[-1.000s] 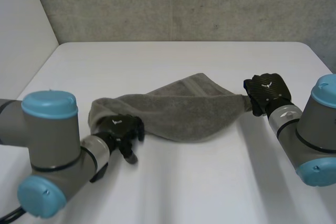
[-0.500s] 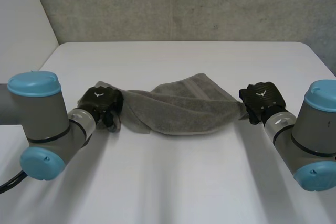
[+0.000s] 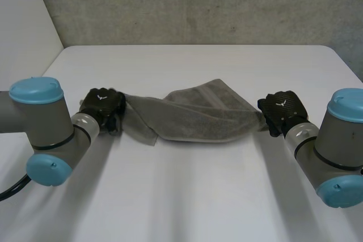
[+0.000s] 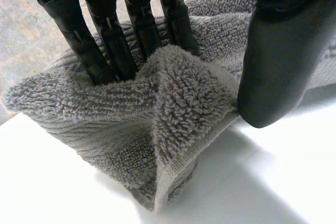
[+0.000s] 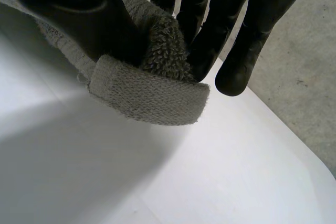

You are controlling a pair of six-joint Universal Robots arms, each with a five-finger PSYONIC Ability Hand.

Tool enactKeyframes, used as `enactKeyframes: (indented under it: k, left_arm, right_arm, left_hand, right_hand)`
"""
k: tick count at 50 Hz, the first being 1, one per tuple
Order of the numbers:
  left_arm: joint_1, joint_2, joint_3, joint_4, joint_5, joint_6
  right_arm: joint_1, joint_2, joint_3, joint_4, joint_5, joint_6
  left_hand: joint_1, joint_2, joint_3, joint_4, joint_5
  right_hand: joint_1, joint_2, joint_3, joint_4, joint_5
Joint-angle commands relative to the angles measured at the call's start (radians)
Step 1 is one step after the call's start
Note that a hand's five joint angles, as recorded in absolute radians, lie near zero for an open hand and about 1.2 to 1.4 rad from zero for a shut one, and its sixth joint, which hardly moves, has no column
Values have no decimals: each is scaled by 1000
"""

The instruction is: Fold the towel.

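A grey towel (image 3: 193, 114) hangs stretched between two robot hands above the middle of a white tabletop (image 3: 187, 202), its ends gathered narrow and its wide middle sagging low; whether the sag touches the surface cannot be told from here. A loose flap droops from the towel just beside the left hand (image 3: 103, 105). That hand grips the towel's left end: seen from its wrist, the fingers (image 4: 105, 40) dig into a bunched fold of terry, and the thumb (image 4: 278, 66) closes against the fold from the other side. The right hand (image 3: 282, 109) pinches the opposite end, a rolled, hemmed edge caught between its thumb (image 5: 79, 14) and its fingers (image 5: 252, 40), with the hem poking out below the fingertips. Both arms reach in from the near side of the tabletop, well apart. A rough concrete wall (image 3: 198, 4) stands behind.
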Motion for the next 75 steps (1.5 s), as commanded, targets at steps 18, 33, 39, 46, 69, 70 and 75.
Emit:
enactKeyframes:
  k: [18,33,39,46,69,70,75]
  left_arm:
    - [25,296,56,8,-84,-21]
    - [151,463,170,-209,122,-277]
    - [220,392,178,-210,137,-296]
    - [215,160,188,-224,134,-291]
    - [177,304,478,164,61,-630]
    - [192,319,469,153,67,-642]
    - [207,302,428,101,93,-651]
  right_arm:
    - [-12,-219,-224,342,-24,8]
    - [-77,-359,-537,566,-95,5]
    - [-94,-263,-594,672,-107,-15]
    - [-66,-113,-620,710,-87,-113]
    - [50,-204,-674,-144,153,28]
    - [57,-198,-672,-109,141,27]
    - [60,-181,-666,55,81,28]
  left_hand:
    - [597,597,592,592,423]
    - [597,597,592,592,423]
    - [597,597,592,592,423]
    - [597,597,592,592,423]
    - [597,597,592,592,423]
    - [597,597,592,592,423]
    - [597,597,592,592,423]
  right_hand:
    - [75,88,66,55,67]
    - [75,88,66,55,67]
    - [75,88,66,55,67]
    - [75,88,66,55,67]
    - [75,88,66,55,67]
    - [75,88,66,55,67]
    - [75,88,66,55,67]
